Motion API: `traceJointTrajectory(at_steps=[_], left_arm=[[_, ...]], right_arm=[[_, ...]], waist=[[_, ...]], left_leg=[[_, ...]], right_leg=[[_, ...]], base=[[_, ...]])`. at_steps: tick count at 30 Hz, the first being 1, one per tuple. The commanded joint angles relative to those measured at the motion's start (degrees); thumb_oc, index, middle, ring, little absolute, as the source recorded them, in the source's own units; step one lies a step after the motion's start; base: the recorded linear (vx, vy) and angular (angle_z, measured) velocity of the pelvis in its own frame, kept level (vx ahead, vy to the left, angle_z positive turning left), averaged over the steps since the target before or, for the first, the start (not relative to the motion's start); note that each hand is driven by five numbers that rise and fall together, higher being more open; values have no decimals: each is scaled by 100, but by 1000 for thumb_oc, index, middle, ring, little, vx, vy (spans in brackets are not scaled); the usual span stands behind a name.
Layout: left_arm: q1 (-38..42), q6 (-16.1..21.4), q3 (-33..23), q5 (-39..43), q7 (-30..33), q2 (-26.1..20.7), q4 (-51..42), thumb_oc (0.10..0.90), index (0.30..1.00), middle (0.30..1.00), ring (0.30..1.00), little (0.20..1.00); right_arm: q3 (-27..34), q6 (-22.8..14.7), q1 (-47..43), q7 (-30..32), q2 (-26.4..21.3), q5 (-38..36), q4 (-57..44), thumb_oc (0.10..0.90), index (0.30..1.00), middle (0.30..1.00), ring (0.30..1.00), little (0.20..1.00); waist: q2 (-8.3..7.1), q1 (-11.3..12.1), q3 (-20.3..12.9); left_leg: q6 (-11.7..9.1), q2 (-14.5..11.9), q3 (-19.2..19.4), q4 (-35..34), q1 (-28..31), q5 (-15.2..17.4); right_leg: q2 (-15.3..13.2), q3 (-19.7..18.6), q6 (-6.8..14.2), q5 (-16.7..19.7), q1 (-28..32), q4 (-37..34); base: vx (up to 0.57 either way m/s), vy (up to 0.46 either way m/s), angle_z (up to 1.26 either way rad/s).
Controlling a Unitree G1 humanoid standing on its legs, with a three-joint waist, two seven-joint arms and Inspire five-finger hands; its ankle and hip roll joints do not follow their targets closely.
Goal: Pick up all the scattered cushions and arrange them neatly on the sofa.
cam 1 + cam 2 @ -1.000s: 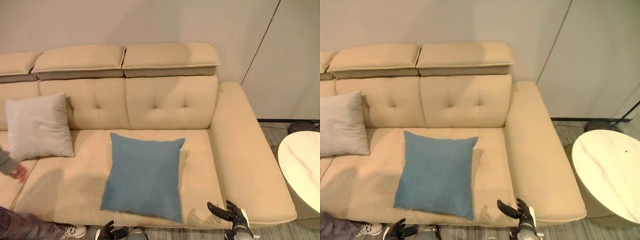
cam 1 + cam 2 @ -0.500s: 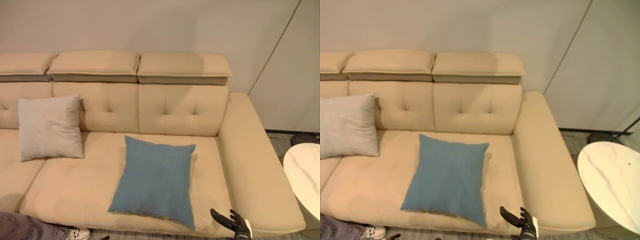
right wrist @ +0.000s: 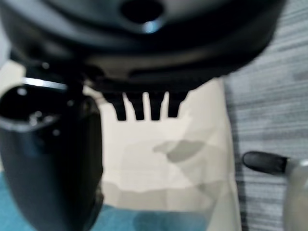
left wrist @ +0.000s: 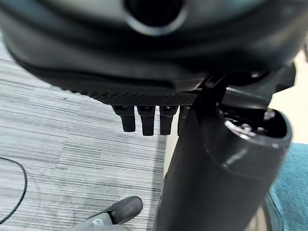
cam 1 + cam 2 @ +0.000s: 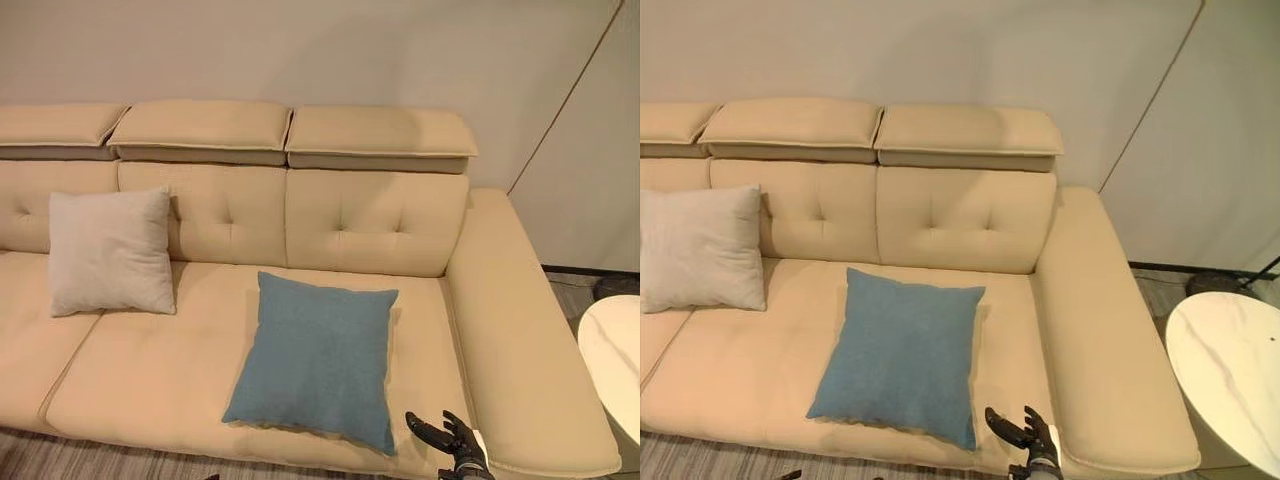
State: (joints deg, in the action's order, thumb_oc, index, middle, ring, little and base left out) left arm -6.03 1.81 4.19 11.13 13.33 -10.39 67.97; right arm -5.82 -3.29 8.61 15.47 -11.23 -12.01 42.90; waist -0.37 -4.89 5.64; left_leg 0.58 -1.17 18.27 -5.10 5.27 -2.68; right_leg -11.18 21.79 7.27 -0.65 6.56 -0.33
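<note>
Looking down from the left eye view, a beige sofa (image 5: pixel 500 330) runs along the wall; a blue cushion (image 5: pixel 315 360) lies flat on the seat near the front edge, slightly askew; a pale grey cushion (image 5: pixel 110 250) leans upright against the backrest, well apart from the blue one; the right hand (image 5: pixel 445 435) pokes up at the bottom edge, just beside the blue cushion's near corner, fingers spread loose and holding nothing.

Right eye view is the same setup; a round white surface (image 5: pixel 1230 370) stands off the sofa's armrest end, on striped grey floor (image 5: pixel 1160 290).

Left wrist view: the left hand (image 4: pixel 144 118) hangs over the striped floor, fingers straight and relaxed, nothing in them; a sliver of the blue cushion shows at the edge.

Right wrist view: the right hand's fingers (image 3: pixel 144 107) are straight too, empty, over the sofa's beige seat, with the blue cushion's edge just under the thumb side.
</note>
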Motion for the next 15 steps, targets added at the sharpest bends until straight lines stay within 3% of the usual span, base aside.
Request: traceJointTrajectory(at_steps=[1, 4, 8, 9, 10, 12, 15], left_arm=[[285, 145, -173, 19, 281, -14, 105, 800, 900, 900, 900, 900], [451, 233, -224, -44, 331, -241, -80, 800, 900, 900, 900, 900], [1136, 423, -298, -184, 782, -1029, -888, 800, 900, 900, 900, 900], [1148, 418, -301, -185, 785, -1028, -889, 800, 900, 900, 900, 900], [1652, 479, -386, -179, 1151, -1480, -1243, 800, 900, 900, 900, 900], [1873, 495, -503, 49, 1258, -1606, -1480, 800, 900, 900, 900, 900], [2362, 594, -655, 386, 1256, -2019, -1741, 800, 900, 900, 900, 900]], right_arm=[[116, -421, -241, 210, -105, 49, -672, 800, 900, 900, 900, 900], [228, -509, -295, 249, -331, 143, -1112, 800, 900, 900, 900, 900], [571, -702, -938, 416, -874, 41, -1613, 800, 900, 900, 900, 900], [573, -702, -954, 415, -874, 40, -1606, 800, 900, 900, 900, 900], [573, -688, -1357, 485, -1148, 55, -1554, 800, 900, 900, 900, 900], [555, -646, -1583, 518, -1287, 64, -1547, 800, 900, 900, 900, 900], [584, -515, -2045, 548, -1638, 30, -1412, 800, 900, 900, 900, 900]], waist=[[16, -3, -50], [31, -33, -77], [104, -48, -170], [103, -46, -155], [106, -28, -205], [83, -12, -164], [-4, 5, -94]], left_leg=[[-107, -126, -65, 10, 309, 1111], [-118, -157, -38, 10, 355, 1113], [-173, -251, -31, 10, 519, 1234], [-174, -251, -29, 10, 524, 1235], [-201, -295, -20, 30, 603, 1228], [-221, -340, -37, 230, 563, 1267], [-362, -567, -35, 1409, 62, 1568]], right_leg=[[46, 244, -143, -196, -301, 261], [58, 257, -150, -240, -279, 312], [115, 196, -132, -470, -216, 509], [114, 194, -133, -475, -216, 516], [140, 175, -165, -569, -227, 602], [137, 160, -197, -624, -223, 654], [156, 146, -352, -815, -148, 651]], base=[[43, -18, 0], [64, -20, 0], [93, -40, 0], [167, -79, 0], [94, -112, -3], [68, -110, -2], [60, -140, 3]])
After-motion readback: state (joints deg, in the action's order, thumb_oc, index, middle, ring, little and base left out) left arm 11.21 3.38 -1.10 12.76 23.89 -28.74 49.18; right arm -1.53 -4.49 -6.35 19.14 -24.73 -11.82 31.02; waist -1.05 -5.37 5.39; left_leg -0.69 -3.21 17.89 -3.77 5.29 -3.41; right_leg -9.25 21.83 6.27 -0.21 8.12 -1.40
